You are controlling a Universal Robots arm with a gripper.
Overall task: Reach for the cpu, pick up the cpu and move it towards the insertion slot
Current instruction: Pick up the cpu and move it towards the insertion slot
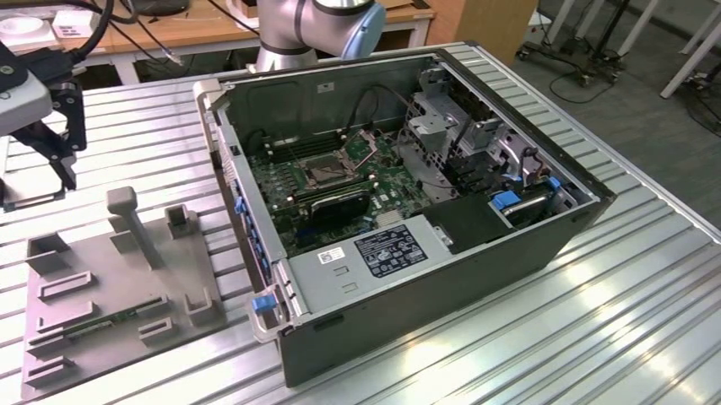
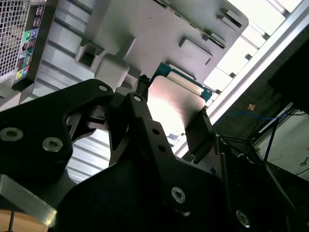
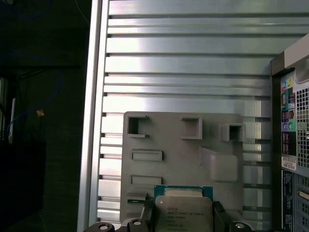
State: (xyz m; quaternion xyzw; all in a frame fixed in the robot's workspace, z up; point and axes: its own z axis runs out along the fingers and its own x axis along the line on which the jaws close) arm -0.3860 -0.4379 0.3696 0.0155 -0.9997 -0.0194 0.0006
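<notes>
Open computer case (image 1: pixel 451 228) sits at 3 o'clock from me in the exterior view, its socket (image 1: pixel 327 171) well apart. Grey tray (image 1: pixel 84 325) at 5 o'clock. My gripper (image 2: pixel 169 118) is closed to chip width, fingers (image 3: pixel 220 216) clamping opposite edges of the cpu (image 3: pixel 183 207), above the tray. Judged light, rigid, slick-topped, with a fragile underside: hold by the edges only.

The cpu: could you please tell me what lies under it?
Under the cpu lies the grey tray, its recesses showing beyond it. The cpu, held between the fingers, covers the patch directly beneath, so contact cannot be seen.
</notes>
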